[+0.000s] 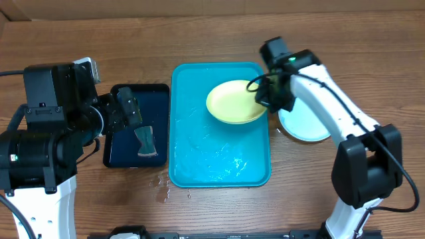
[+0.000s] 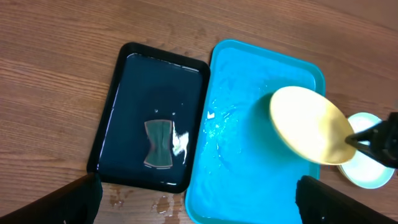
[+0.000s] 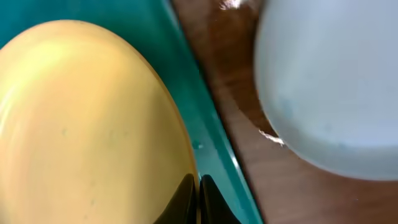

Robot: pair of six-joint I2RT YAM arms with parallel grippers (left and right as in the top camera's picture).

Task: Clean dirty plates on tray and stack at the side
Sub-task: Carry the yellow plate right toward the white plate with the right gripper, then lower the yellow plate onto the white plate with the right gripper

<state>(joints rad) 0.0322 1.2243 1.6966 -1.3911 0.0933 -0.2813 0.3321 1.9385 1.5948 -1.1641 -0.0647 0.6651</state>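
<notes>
Pale yellow plate [image 1: 234, 101] sits tilted over the turquoise tray's [image 1: 199, 156] right side, right gripper [image 1: 264, 93] clamped on its rim. Light blue plate [image 1: 304, 126] lies on the table beside the tray. Left gripper [image 1: 130, 110] hangs over the black tray [image 1: 118, 151], fingers wide apart.

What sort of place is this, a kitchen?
Probably a robotics test bench, not a kitchen: a left arm and right arm at a wooden table, with a wet turquoise tray and yellow plate.
</notes>
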